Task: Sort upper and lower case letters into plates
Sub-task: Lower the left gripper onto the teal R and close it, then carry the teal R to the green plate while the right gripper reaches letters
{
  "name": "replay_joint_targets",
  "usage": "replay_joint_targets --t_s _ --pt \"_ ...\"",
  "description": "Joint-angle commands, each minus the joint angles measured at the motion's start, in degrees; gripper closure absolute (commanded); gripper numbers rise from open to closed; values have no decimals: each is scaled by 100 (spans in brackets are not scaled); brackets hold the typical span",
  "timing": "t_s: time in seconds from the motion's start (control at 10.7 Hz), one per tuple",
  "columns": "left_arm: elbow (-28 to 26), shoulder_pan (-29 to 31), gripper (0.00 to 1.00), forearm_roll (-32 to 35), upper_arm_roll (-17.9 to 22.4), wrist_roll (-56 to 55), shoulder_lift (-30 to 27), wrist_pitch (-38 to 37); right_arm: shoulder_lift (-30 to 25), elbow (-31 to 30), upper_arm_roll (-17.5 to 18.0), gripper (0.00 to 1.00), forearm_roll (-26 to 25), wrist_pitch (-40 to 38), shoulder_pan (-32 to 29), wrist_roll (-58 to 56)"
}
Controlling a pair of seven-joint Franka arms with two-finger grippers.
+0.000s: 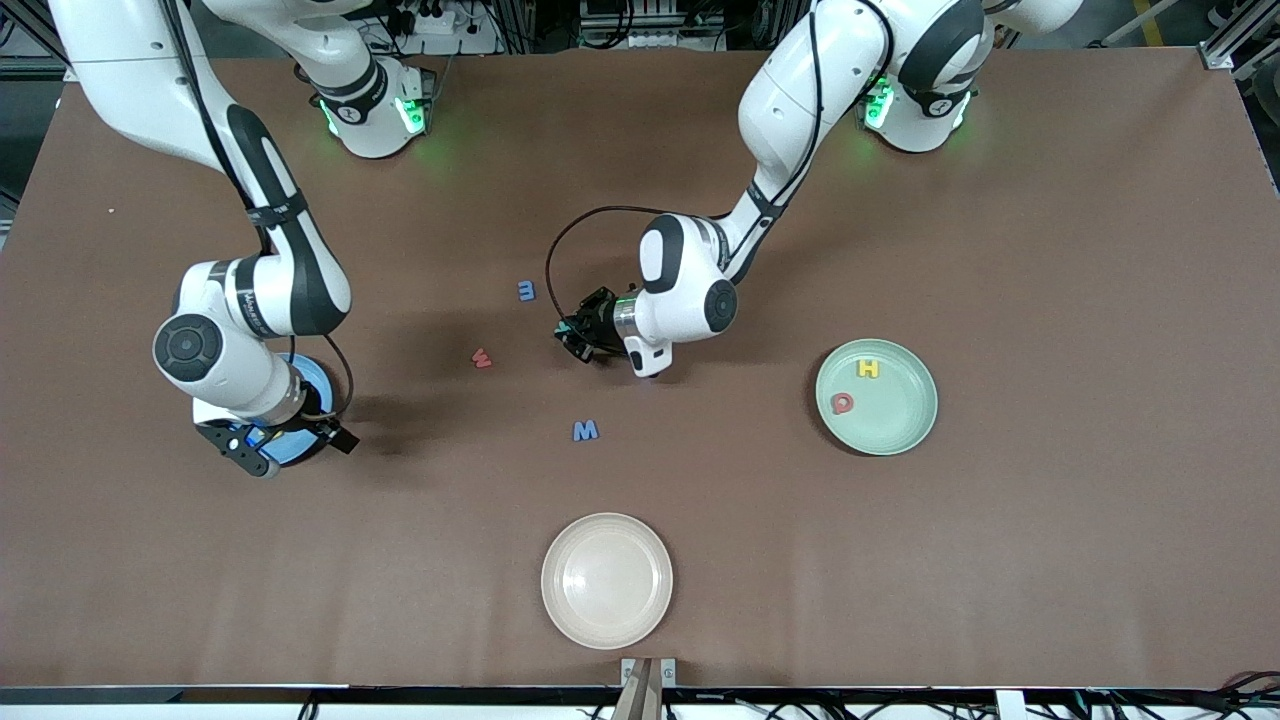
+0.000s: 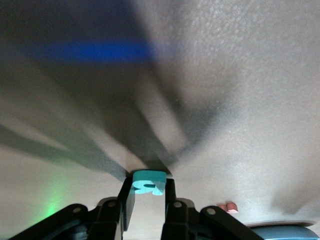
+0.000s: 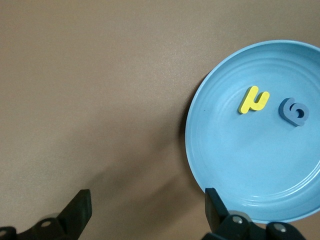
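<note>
My left gripper (image 1: 574, 338) is low over the middle of the table, shut on a teal letter (image 2: 148, 181) pinched between its fingertips. A blue letter m (image 1: 526, 290), a red w (image 1: 482, 357) and a blue W (image 1: 585, 431) lie loose on the table around it. The mint green plate (image 1: 900, 425) holds a yellow H (image 1: 869, 368) and a red letter (image 1: 843, 402). My right gripper (image 3: 147, 205) hangs open and empty at the edge of the blue plate (image 3: 240, 160), which holds a yellow letter (image 3: 253, 99) and a dark blue letter (image 3: 294, 111).
A cream-beige plate (image 1: 607, 580) with nothing in it sits nearest the front camera. The blue plate (image 1: 312, 378) lies toward the right arm's end, mostly hidden under that arm. The red w (image 2: 227, 207) also shows in the left wrist view.
</note>
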Motion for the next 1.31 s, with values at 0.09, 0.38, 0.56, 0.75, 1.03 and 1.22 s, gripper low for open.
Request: replay_joint_targets --t_s 0.09,0.38,0.56,0.75,1.03,1.22 --pt "-44 185 72 239 44 -162 -239 -496 1 68 6 0 -36 -30 0 79" --pt "-97 246 72 677 342 -644 -660 -1390 1 68 6 0 -37 -30 17 96" --pt "-324 308 72 819 605 -621 -985 -1875 9 42 6 0 -45 -22 235 27" --pt "-789 378 72 828 1000 -96 -1424 -2402 -8 33 102 0 -37 -22 377 -575" --pt "-1361 729 72 1562 1633 916 -2005 -3693 -209 -159 470 0 -45 48 491 -1886" --pt "-1756 1098 72 2118 1941 1809 -2286 -4195 -368 -414 507 0 -54 310 824 -2205"
